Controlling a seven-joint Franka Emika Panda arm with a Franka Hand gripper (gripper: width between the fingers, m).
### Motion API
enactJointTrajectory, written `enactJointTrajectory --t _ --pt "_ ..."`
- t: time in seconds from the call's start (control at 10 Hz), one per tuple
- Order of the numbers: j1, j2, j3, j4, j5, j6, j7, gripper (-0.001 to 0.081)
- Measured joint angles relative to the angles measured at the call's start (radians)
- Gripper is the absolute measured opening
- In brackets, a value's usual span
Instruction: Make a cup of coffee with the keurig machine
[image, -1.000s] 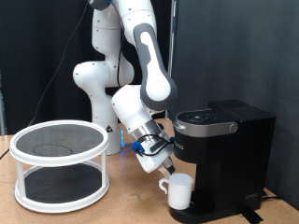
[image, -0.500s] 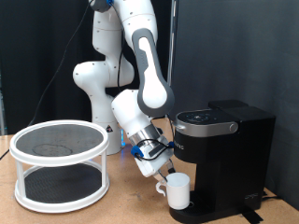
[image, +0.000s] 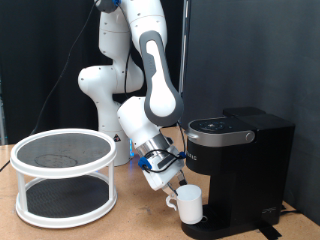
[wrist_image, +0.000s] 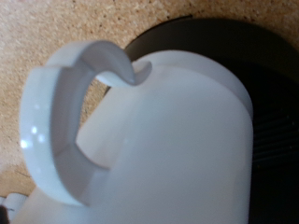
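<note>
From my remote station, I see the gripper (image: 170, 189) angled low beside the cup (image: 190, 203), which stands on the round drip base of the keurig machine (image: 238, 165), toward the counter's (image: 120, 225) right end in the exterior view. The fingertips are at the cup's handle side, and the claw is spread open, not gripping the handle. In the wrist view the cup (wrist_image: 177, 140) fills nearly the whole picture, its handle curving out over speckled tan counter (wrist_image: 37, 28), with the dark base (wrist_image: 243, 47) behind; one pale sliver at a corner may be a fingertip, though it is too cut off to read. The machine's lid is down. A white two-tier mesh rack (image: 64, 175) sits well apart, near the counter's left end.
</note>
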Motion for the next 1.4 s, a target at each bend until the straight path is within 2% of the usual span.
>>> enactJointTrajectory --t 0.2,0.4,0.6,0.8,0.9,1.1,1.4 --pt "0.0 -0.008 0.001 -0.001 0.0 -0.03 0.005 0.0734" --pt "0.0 -0.043 0.002 -0.011 -0.046 -0.039 0.067 0.0734" --pt "-0.002 -0.094 -0.001 -0.046 -0.178 -0.02 0.191 0.0734" --pt "-0.015 -0.129 -0.011 -0.109 -0.386 0.026 0.341 0.0734" --pt "-0.026 -0.128 -0.018 -0.135 -0.429 0.032 0.365 0.0734" --pt "-0.042 -0.117 -0.031 -0.155 -0.388 0.025 0.297 0.0734" --pt "-0.049 -0.103 -0.033 -0.154 -0.298 -0.012 0.197 0.0734"
